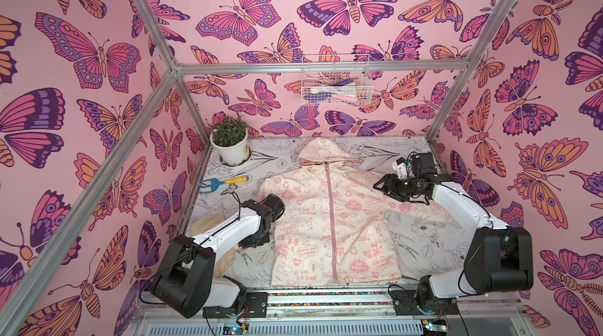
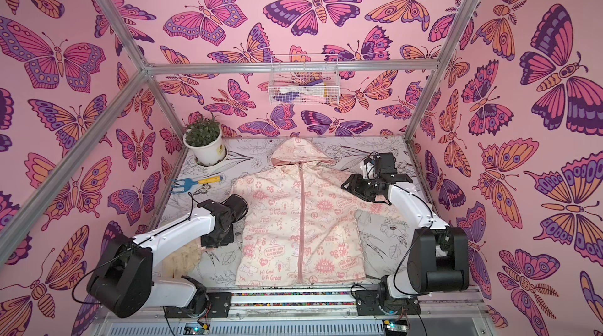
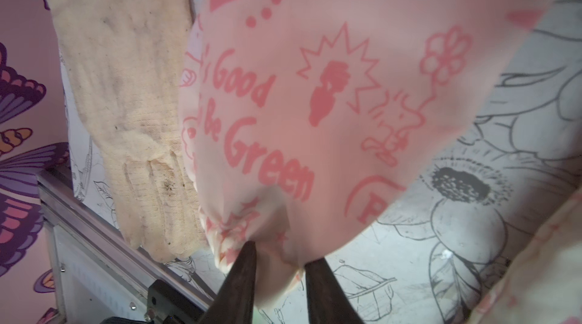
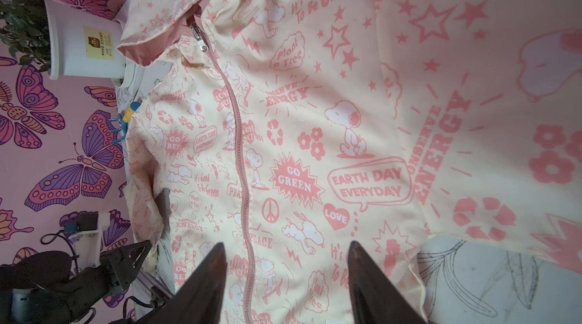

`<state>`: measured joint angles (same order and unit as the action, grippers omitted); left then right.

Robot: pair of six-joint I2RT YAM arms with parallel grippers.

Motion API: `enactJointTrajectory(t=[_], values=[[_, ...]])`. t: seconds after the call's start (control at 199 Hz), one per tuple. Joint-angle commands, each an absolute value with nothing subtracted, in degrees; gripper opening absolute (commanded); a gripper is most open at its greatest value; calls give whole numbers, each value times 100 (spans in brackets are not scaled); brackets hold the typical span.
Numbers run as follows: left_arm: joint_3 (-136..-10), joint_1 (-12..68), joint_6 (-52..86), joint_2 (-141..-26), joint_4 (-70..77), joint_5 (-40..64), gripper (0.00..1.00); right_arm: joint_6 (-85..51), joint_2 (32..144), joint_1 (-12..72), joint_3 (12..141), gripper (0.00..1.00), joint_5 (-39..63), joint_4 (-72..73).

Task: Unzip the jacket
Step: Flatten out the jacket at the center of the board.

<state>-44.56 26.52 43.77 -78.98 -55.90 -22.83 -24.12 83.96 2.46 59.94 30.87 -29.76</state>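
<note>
The left gripper [image 3: 282, 253] has its two dark fingers a narrow way apart, and a puckered fold of the jacket [image 1: 303, 220] fills the gap between them. Whether they pinch it firmly cannot be told. In both top views this gripper sits low at 8 o'clock from the jacket's middle, at the edge of the garment, with its fingers hidden under the wrist.

The right gripper [image 4: 286, 262] has its fingers spread wide with nothing between them. It hangs over the jacket's far sleeve at 2 o'clock.

The jacket lies flat and front up in the middle of the table [image 1: 417, 236]. Its hood points to 12 o'clock and its hem to 6. It is cream with pink slogans and cartoon dogs. The pink zip [image 1: 328, 213] is closed from hem to collar, and its metal pull [image 4: 198, 37] rests at the top, just under the hood.

A beige knit glove [image 3: 126, 102] lies just beside the jacket at 8 o'clock, partly under the left arm. A blue and yellow rake [image 1: 222, 182] lies at 10 o'clock. A pot plant [image 1: 230, 141] stands in the corner at 11. A white wire basket [image 1: 336, 86] hangs on the butterfly wall at 12.
</note>
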Motion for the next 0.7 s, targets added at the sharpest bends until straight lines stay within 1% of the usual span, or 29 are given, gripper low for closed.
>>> enactJointTrajectory(t=[0.0, 0.075, 0.156, 0.261, 0.386, 0.472, 0.572, 0.642, 0.698], values=[[-4334, 2618, 4456, -7796, -5622, -2189, 47, -2355, 8332, 267, 6123, 62, 3015, -3111], [-4284, 2677, 4507, -7781, -5576, -2093, 55, -2342, 8349, 264, 6144, 62, 2997, -3135], [-4211, 2744, 4557, -7808, -5477, -2109, 59, -2363, 8380, 271, 6149, 62, 2997, -3119], [-4187, 2776, 4588, -8011, -5369, -2168, 59, -2371, 8415, 271, 6144, 62, 2997, -3075], [-4149, 2777, 4649, -8319, -5195, -2292, 56, -2382, 8428, 266, 6108, 62, 3029, -3024], [-4219, 2777, 4668, -8454, -5232, -2347, 49, -2358, 8422, 270, 6108, 62, 3028, -3042], [-4190, 2777, 4766, -8306, -5232, -2444, 40, -2347, 8411, 264, 6118, 61, 3023, -3048], [-4150, 2769, 4790, -8175, -5236, -2478, 31, -2346, 8411, 272, 6135, 61, 3013, -3067], [-4156, 2760, 4768, -8044, -5251, -2463, 19, -2345, 8405, 268, 6143, 60, 3000, -3067]])
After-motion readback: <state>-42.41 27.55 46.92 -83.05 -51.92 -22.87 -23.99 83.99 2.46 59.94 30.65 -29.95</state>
